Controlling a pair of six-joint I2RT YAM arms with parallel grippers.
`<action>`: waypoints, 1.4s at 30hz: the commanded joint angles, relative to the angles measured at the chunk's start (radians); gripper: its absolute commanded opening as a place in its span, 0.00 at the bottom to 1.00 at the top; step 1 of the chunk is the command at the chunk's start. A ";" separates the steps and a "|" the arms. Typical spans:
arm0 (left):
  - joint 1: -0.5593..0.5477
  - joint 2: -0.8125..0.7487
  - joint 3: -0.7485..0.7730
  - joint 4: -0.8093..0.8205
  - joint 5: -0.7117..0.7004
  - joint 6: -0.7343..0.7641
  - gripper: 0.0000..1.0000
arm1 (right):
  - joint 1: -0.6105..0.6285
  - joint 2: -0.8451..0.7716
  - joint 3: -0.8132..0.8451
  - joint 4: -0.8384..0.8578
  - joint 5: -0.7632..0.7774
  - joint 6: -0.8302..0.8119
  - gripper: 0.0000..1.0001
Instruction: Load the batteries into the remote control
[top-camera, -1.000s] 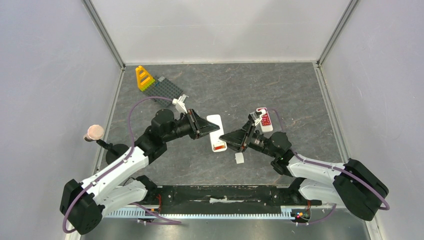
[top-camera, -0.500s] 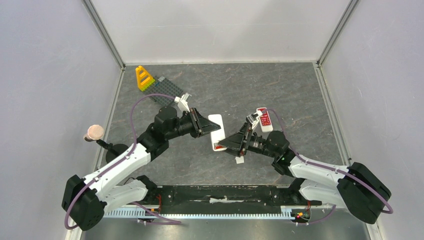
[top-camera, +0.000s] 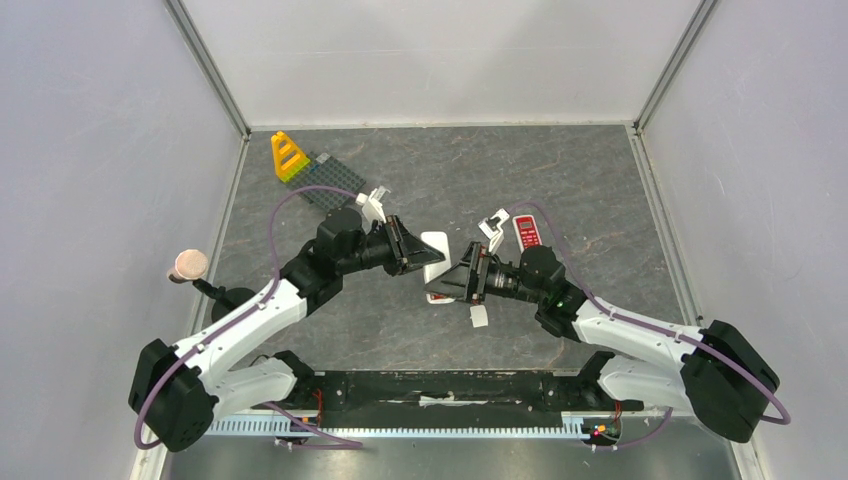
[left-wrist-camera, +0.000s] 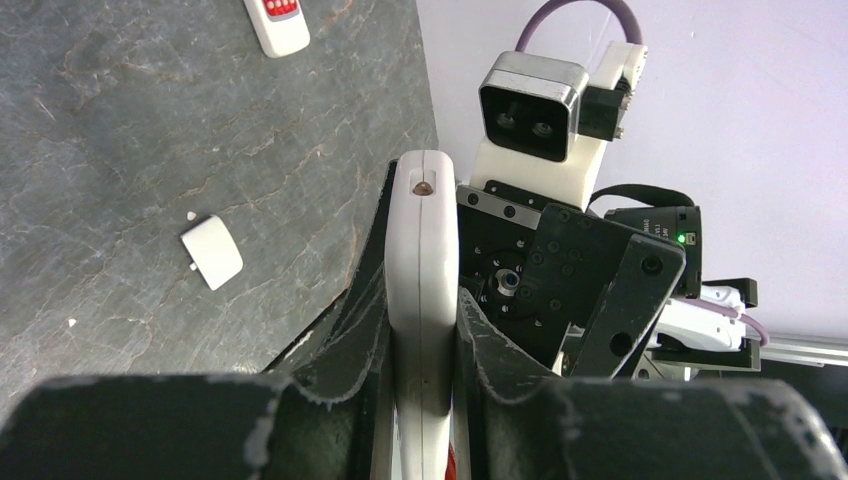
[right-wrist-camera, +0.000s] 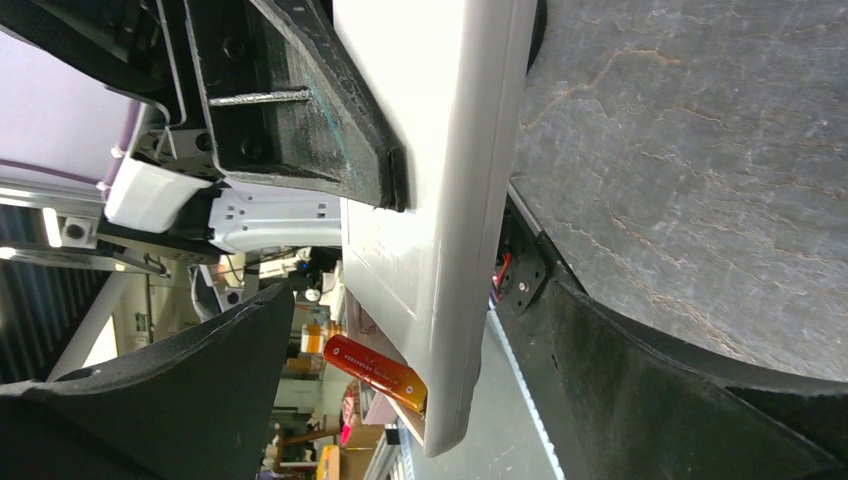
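Observation:
My left gripper (top-camera: 418, 254) is shut on the white remote (top-camera: 434, 258) and holds it roughly flat above the table; in the left wrist view the remote (left-wrist-camera: 422, 290) is pinched edge-on between the fingers (left-wrist-camera: 345, 330). In the right wrist view the remote (right-wrist-camera: 440, 190) has its open battery bay at the lower end, with one red-orange battery (right-wrist-camera: 376, 372) sitting tilted, half out of the bay. My right gripper (top-camera: 441, 288) is open, its jaws standing either side of that end (right-wrist-camera: 420, 330) without touching the battery. The other batteries are out of view.
The white battery cover (top-camera: 479, 317) lies on the table below the grippers, also in the left wrist view (left-wrist-camera: 212, 251). A second remote with red buttons (top-camera: 526, 232) lies to the right. A yellow block (top-camera: 288, 156) and grey studded plate (top-camera: 328, 180) sit at the far left.
My right gripper has opened wide at the remote's lower end and now straddles it. My left gripper has barely moved and still holds the remote.

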 joint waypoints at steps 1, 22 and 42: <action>-0.003 0.015 0.057 -0.005 0.046 0.006 0.02 | 0.005 -0.006 0.042 -0.043 0.009 -0.082 0.98; -0.002 0.051 0.074 -0.024 0.087 -0.015 0.02 | 0.005 -0.033 0.051 -0.037 -0.049 -0.151 0.95; -0.003 0.061 0.074 -0.026 0.091 -0.023 0.02 | 0.006 -0.036 0.023 0.014 -0.064 -0.140 0.82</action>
